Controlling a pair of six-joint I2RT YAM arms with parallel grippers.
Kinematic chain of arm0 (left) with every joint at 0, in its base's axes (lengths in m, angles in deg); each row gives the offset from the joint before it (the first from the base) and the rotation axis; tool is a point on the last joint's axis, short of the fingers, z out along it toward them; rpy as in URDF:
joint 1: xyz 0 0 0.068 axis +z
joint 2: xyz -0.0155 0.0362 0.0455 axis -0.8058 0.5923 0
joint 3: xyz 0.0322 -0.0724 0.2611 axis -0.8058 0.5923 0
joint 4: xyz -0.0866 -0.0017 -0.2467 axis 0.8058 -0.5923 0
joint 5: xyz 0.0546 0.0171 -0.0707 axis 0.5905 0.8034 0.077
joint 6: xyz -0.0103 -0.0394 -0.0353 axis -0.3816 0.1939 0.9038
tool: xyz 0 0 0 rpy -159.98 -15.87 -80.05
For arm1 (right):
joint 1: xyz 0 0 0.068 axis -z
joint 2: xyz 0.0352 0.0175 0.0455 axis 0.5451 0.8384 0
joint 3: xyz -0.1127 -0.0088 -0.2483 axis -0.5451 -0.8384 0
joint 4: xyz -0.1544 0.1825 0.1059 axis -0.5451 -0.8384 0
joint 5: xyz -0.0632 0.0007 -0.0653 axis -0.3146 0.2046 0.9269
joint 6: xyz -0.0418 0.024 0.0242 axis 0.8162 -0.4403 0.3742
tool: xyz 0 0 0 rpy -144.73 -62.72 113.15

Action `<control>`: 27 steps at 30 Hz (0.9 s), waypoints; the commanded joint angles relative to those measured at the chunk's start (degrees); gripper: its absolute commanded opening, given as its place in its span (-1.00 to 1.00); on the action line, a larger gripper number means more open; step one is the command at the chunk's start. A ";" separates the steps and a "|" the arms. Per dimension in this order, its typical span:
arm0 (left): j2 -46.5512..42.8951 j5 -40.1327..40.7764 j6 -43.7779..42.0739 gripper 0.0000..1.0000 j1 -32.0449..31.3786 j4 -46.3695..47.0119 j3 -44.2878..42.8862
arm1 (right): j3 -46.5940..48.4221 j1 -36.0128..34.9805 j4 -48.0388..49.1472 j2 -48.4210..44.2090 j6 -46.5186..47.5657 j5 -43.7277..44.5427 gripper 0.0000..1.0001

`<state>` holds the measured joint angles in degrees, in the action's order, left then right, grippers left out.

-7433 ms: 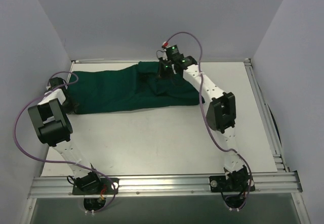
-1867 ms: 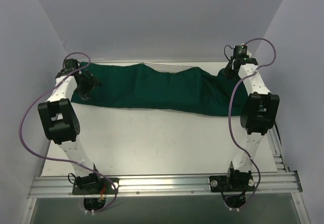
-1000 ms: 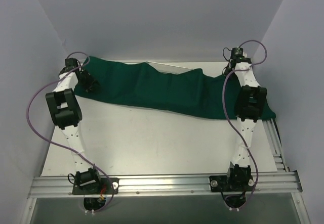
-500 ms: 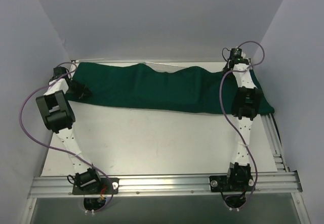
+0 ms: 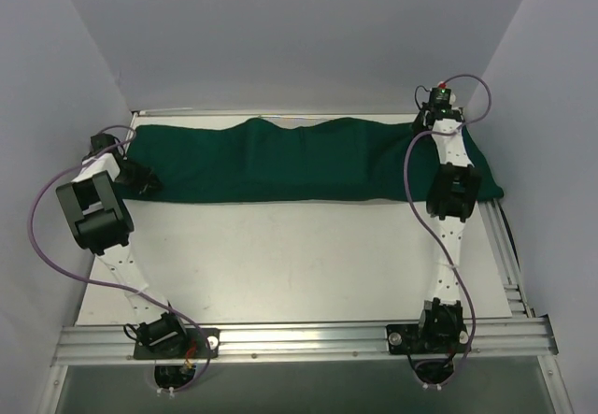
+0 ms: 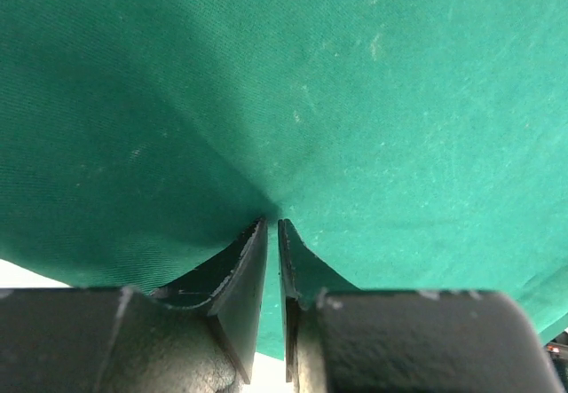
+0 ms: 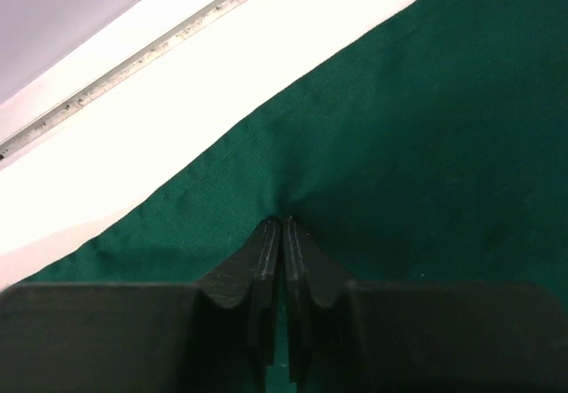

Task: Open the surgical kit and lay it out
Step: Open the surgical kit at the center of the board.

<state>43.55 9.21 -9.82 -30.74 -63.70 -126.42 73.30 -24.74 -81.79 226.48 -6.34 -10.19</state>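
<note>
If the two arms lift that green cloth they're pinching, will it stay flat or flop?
Probably flop: the green cloth puckers into creases where the left gripper and the right gripper pinch it. It would likely sag between them, as its far edge ripples. It looks thin, so probably light.

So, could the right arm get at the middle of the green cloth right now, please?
Probably not yet: the right hand is shut on the cloth at its right end. Once released, nothing visible blocks the way.

The dark green cloth wrap (image 5: 299, 157) lies stretched sideways in a long, slightly humped band.
</note>
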 commanded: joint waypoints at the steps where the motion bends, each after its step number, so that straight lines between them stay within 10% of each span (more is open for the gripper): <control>1: -1.85 6.19 -2.55 -0.55 1.23 -1.78 5.03 | 1.50 0.32 3.50 0.90 -1.59 -2.76 -0.82; 9: -7.20 5.93 -3.77 -0.36 1.23 0.42 7.50 | 1.32 1.63 6.75 -2.95 -4.84 -5.32 0.17; 14: -9.94 4.79 -5.27 0.18 0.62 1.83 5.92 | -1.66 4.53 6.94 -9.45 -7.58 -3.75 0.34; 27: -5.21 -5.14 -5.54 -0.13 -0.44 9.65 -1.29 | -4.30 8.05 8.51 -8.33 -5.11 7.96 0.33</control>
<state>35.83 9.69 -15.33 -30.61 -60.03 -123.88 68.41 -15.53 -75.13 218.31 -12.22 -5.01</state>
